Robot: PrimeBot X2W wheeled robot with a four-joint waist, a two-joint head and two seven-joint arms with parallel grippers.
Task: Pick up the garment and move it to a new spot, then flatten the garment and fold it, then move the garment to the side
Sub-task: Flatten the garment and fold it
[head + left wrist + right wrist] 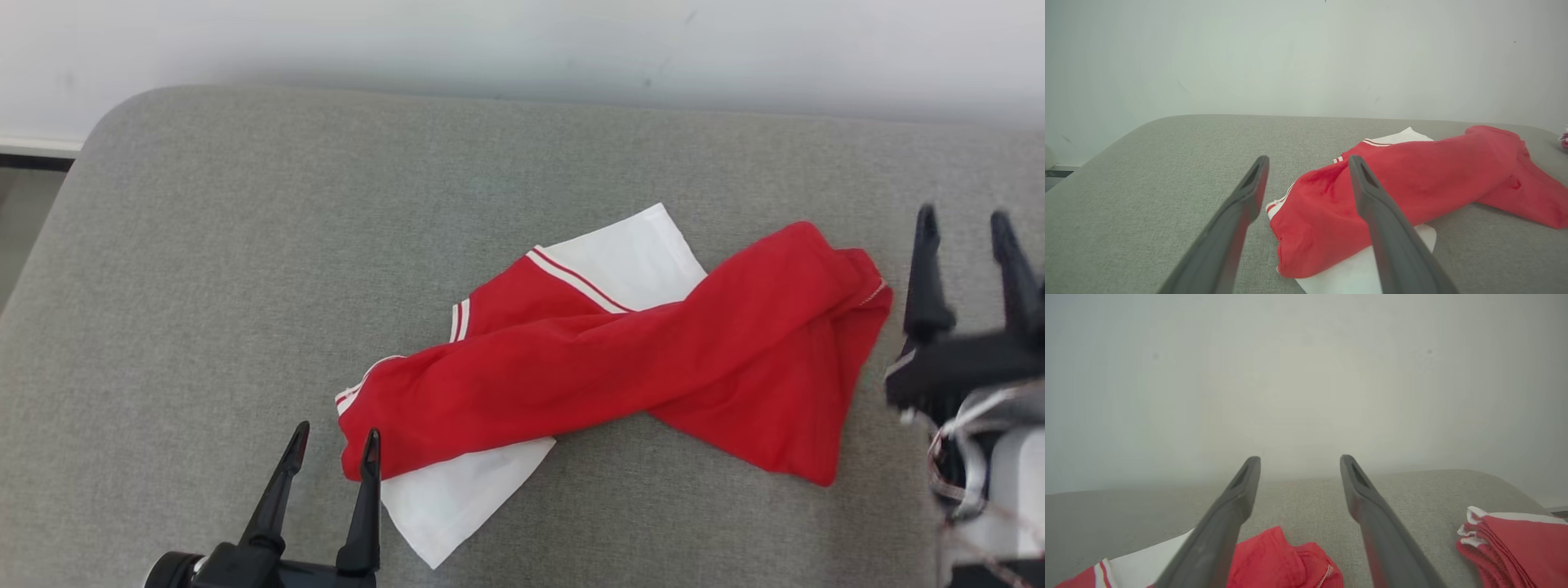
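Note:
The garment (620, 359) is red and white with thin striped trim. It lies twisted and bunched in the middle of the grey cushioned surface (245, 245). My left gripper (336, 439) stands open at the lower left, its right finger just at the garment's lower-left red end. The left wrist view has the garment (1412, 183) ahead and to the right of the open fingers (1372, 200). My right gripper (963, 222) stands open just right of the garment's red right end, holding nothing. In the right wrist view the garment's end (1286, 563) lies below and between the fingers.
A stack of folded red and white clothes (1519, 543) sits at the right in the right wrist view. A pale wall (522, 41) runs behind the surface. Beyond the surface's rounded left corner, floor (24, 220) is visible.

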